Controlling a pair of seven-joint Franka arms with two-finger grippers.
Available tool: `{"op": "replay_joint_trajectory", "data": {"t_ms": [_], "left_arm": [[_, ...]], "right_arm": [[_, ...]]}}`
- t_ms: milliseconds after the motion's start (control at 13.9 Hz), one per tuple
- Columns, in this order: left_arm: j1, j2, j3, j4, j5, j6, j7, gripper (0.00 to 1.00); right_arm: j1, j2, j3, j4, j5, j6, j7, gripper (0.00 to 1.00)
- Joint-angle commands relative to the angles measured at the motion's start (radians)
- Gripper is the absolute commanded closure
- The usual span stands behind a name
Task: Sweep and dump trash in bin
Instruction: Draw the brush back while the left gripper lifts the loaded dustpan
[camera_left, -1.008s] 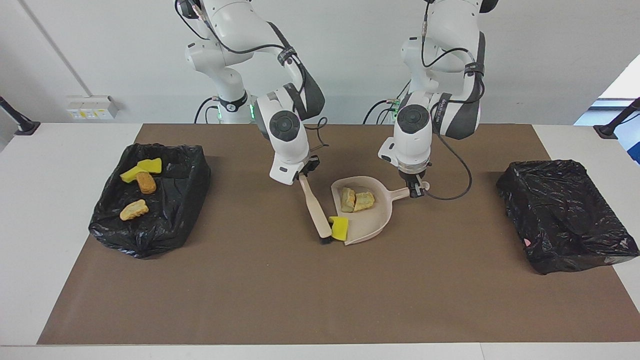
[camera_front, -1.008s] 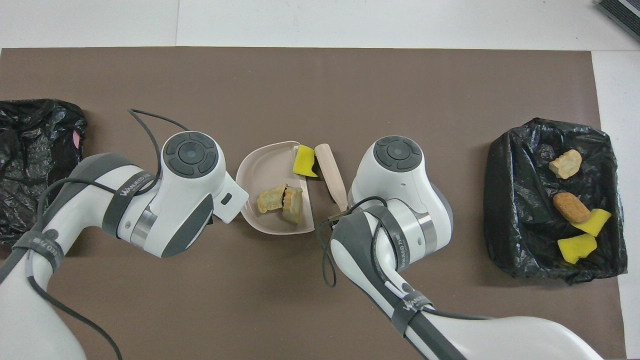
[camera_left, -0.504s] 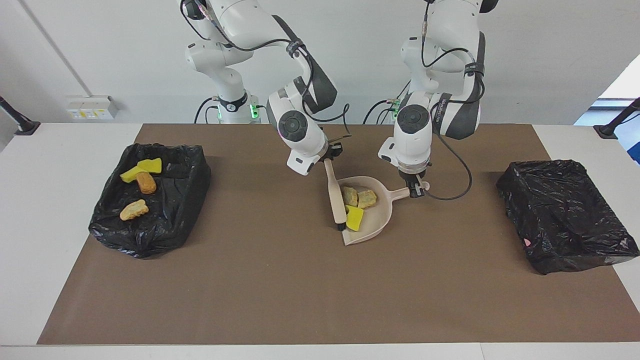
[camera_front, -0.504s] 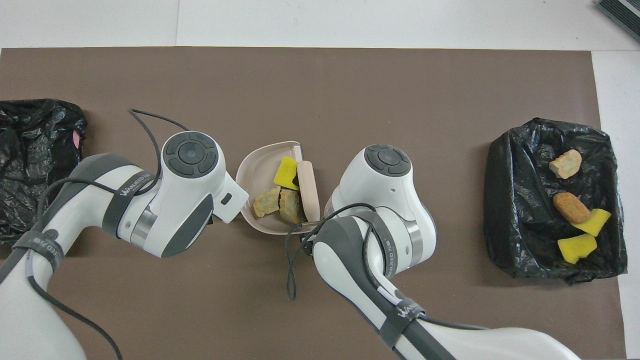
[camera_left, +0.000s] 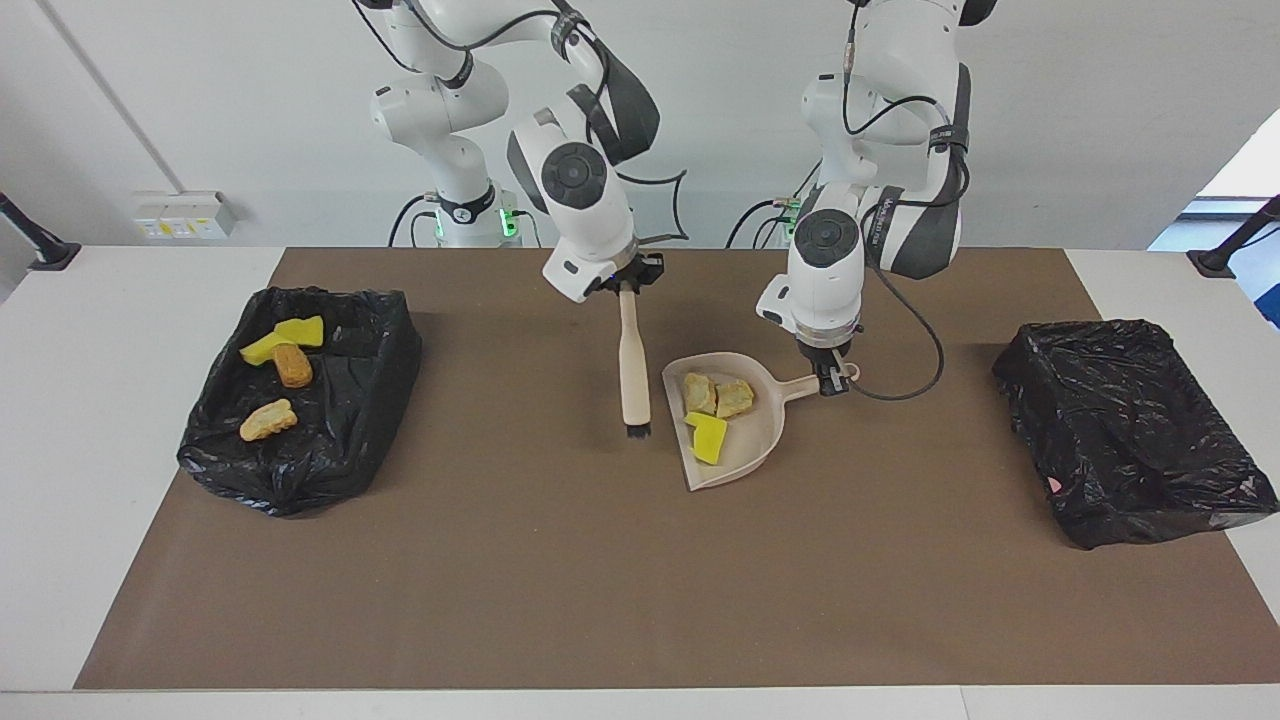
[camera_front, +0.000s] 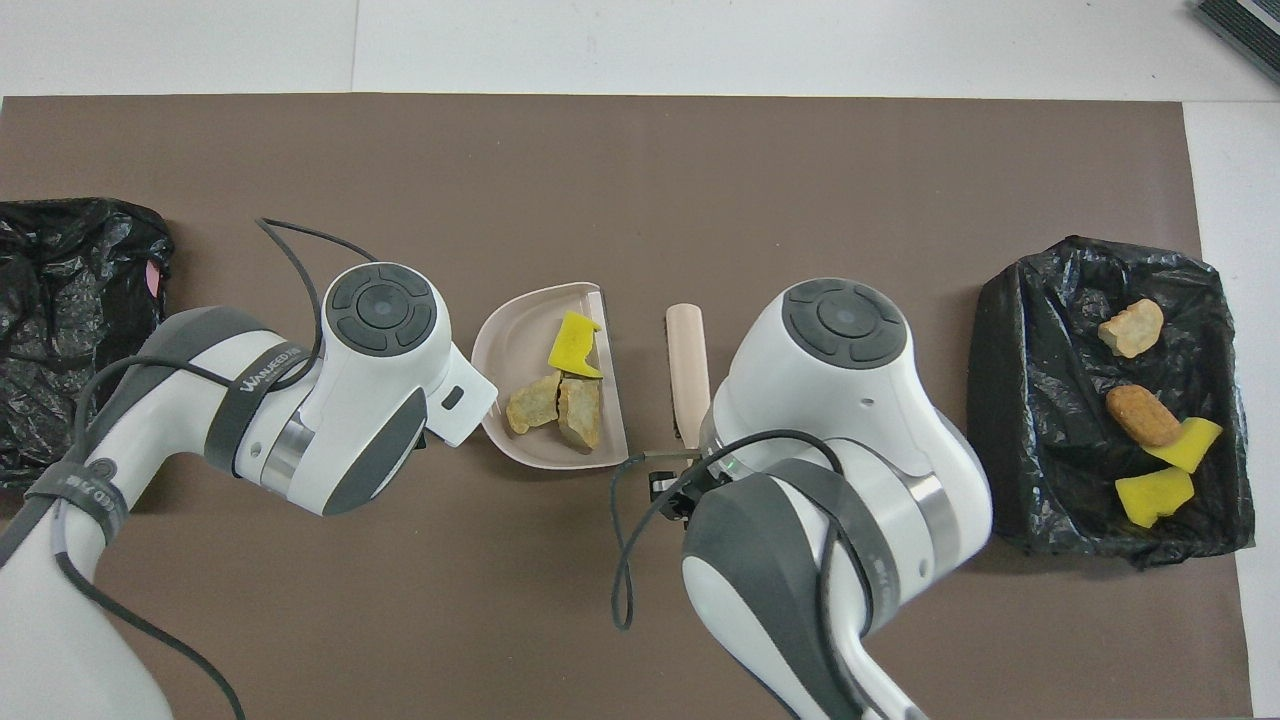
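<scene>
Sweep done, brush (camera_left: 633, 375) lifted clear.
Yellow chunk (camera_left: 709, 436) now inside dustpan (camera_left: 745, 455) with bread lumps (camera_left: 717, 395); right gripper (camera_left: 625, 287) jaws clamp brush, left gripper (camera_left: 828, 377) pan handle. Dumping next.

Bright and even throughout, lit softly from above. Faint, short shadows under the arms and beside the bags (camera_left: 300, 400) on the mat (camera_left: 560, 580). Mild sheen on the black plastic. Daylight at one edge of the facing view. Sharp everywhere, no blur.
</scene>
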Motion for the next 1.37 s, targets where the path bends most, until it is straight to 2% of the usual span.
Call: {"op": "replay_joint_trajectory", "data": {"t_ms": [0, 288, 576, 864, 1152, 1296], "left_arm": [[-0.005, -0.031, 0.007, -0.041, 0.009, 0.017, -0.01, 1.0], [-0.003, -0.029, 0.007, -0.039, 0.005, 0.024, -0.012, 1.0], [-0.001, -0.025, 0.007, -0.041, -0.008, 0.083, 0.004, 1.0], [0.009, -0.019, 0.007, -0.038, -0.016, 0.116, 0.036, 1.0], [0.074, -0.005, 0.007, -0.027, -0.14, 0.155, 0.198, 1.0], [0.119, -0.008, 0.007, 0.017, -0.183, 0.137, 0.247, 1.0]], "right_arm": [[-0.001, -0.144, 0.013, -0.083, -0.037, -0.068, 0.081, 1.0], [0.112, -0.283, 0.016, -0.27, -0.02, 0.025, 0.106, 1.0], [0.192, -0.287, 0.016, -0.316, -0.017, 0.077, 0.162, 1.0], [0.194, -0.287, 0.016, -0.322, -0.002, 0.099, 0.156, 1.0], [0.256, -0.276, 0.016, -0.385, -0.001, 0.197, 0.202, 1.0], [0.272, -0.259, 0.016, -0.396, 0.009, 0.232, 0.222, 1.0]]}}
